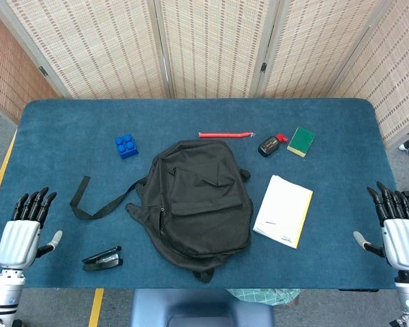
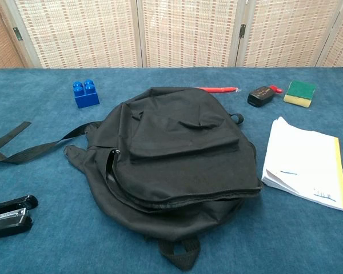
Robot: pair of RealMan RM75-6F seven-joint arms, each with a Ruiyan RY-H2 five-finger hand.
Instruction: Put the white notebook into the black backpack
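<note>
Blue table [image 1: 68, 122] before woven screens [image 1: 211, 48]. Centre: black backpack [image 1: 198, 201], lying flat. Right of it, just beside: white notebook [image 1: 283, 210], lying on the cloth. Lower corners of the head view: left hand [image 1: 22, 235] and right hand [image 1: 399, 231], both empty with fingers extended, well apart from both items.

Blue brick [image 1: 126, 146], red pen [image 1: 225, 135], sponge [image 1: 300, 141], probably stapler [image 1: 102, 258].
</note>
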